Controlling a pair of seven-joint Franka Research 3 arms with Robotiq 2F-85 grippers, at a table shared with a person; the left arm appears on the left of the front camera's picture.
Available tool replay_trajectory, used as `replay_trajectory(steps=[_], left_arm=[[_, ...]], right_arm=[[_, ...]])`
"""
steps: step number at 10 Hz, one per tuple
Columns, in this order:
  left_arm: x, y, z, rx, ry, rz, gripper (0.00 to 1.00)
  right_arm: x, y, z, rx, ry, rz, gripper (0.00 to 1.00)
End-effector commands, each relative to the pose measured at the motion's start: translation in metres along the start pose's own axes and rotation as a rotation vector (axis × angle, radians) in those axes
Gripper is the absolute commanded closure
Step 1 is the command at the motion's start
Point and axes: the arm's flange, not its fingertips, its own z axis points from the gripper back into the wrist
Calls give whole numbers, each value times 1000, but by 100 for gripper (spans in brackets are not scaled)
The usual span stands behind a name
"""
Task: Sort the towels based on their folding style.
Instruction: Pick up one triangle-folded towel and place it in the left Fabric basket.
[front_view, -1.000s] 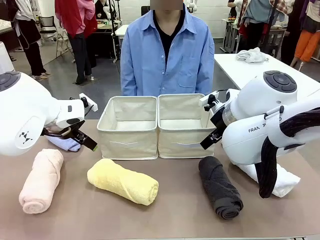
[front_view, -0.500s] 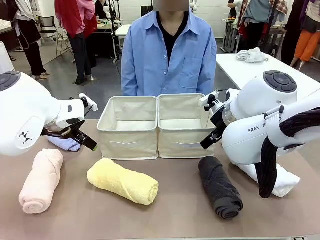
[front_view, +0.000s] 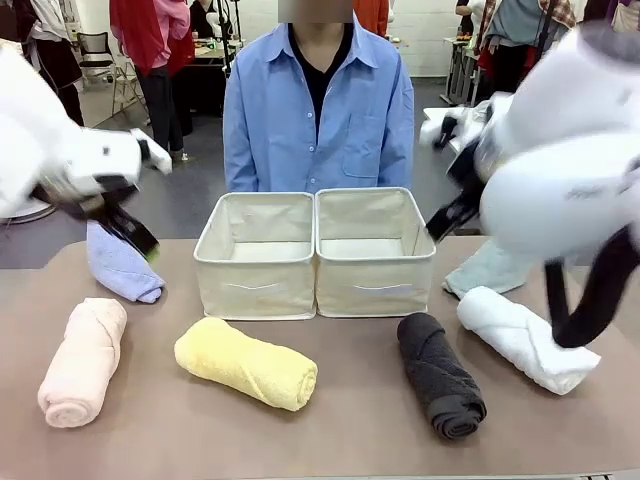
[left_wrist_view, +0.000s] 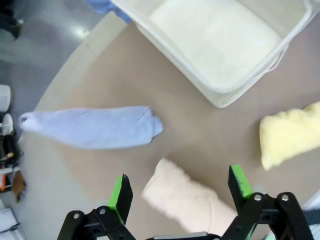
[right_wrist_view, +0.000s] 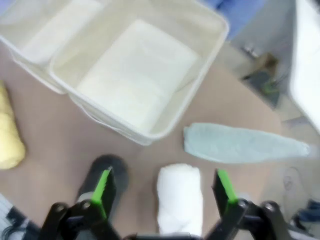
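Note:
Several towels lie on the brown table. In front are a pink roll (front_view: 85, 360), a yellow roll (front_view: 245, 362), a charcoal roll (front_view: 440, 372) and a white roll (front_view: 525, 338). A lavender-blue cone (front_view: 122, 265) lies at the left and a grey-green cone (front_view: 490, 268) at the right. My left gripper (front_view: 140, 240) hangs open above the lavender cone (left_wrist_view: 90, 127), with the pink roll (left_wrist_view: 187, 200) under its fingers. My right gripper (front_view: 440, 225) is open and raised above the white roll (right_wrist_view: 180, 200) and the grey-green cone (right_wrist_view: 245, 145). Both hold nothing.
Two beige fabric bins, one on the left (front_view: 258, 285) and one on the right (front_view: 372, 285), stand side by side mid-table with nothing in them. A person in a blue shirt (front_view: 318, 110) stands right behind them. A second table (front_view: 470, 130) is at the back right.
Both arms have lifted up and away from the table, blurred by motion. The grey-green cone and the whole white roll now show. No towel has moved.

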Motion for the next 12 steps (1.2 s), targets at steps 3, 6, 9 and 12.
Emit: replay_trajectory(steps=[3, 6, 9, 12], left_arm=[[20, 17, 118, 111, -20, -20, 0], [17, 18, 121, 66, -17, -11, 0], [18, 18, 126, 80, -22, -11, 0], [-5, 134, 113, -442, -197, -133, 0]], right_arm=[[29, 3, 143, -95, 28, -20, 0], [20, -3, 150, -69, 4, -10, 0], [22, -2, 158, -75, 14, -11, 0], [-10, -136, 121, 503, -69, 4, 0]])
